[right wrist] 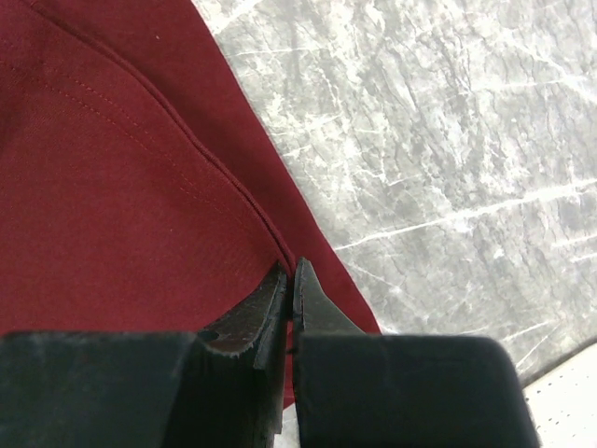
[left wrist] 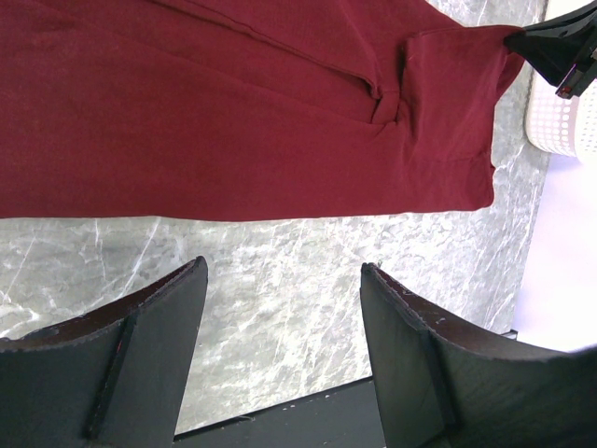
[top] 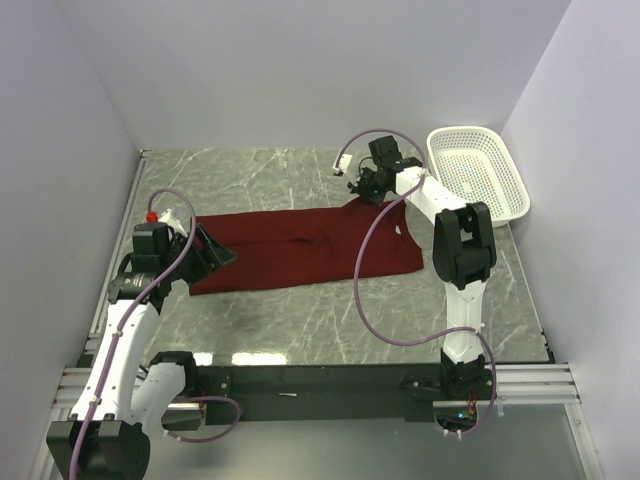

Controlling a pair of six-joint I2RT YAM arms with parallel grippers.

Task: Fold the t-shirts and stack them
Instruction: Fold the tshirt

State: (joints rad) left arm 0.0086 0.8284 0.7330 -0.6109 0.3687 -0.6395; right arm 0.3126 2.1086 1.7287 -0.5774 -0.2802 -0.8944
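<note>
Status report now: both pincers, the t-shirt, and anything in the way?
Left pincer open, empty, beside the maroon t-shirt. Right pincer shut on its edge. White basket stands apart, far right.

Plain dark red, no print, is covering the t-shirt (top: 300, 250), w/ matching stitching. The bench top (top: 300, 330) is showing grey marble w/ white veins. The basket (top: 478, 170) at the far-right corner is showing white, perforated. The left arm (top: 115, 340) & right arm (top: 462, 300) are showing white w/ black joints and purple cables (top: 362, 290); the left gripper (left wrist: 283, 280) & right gripper (right wrist: 290, 280) are showing matte black.
</note>
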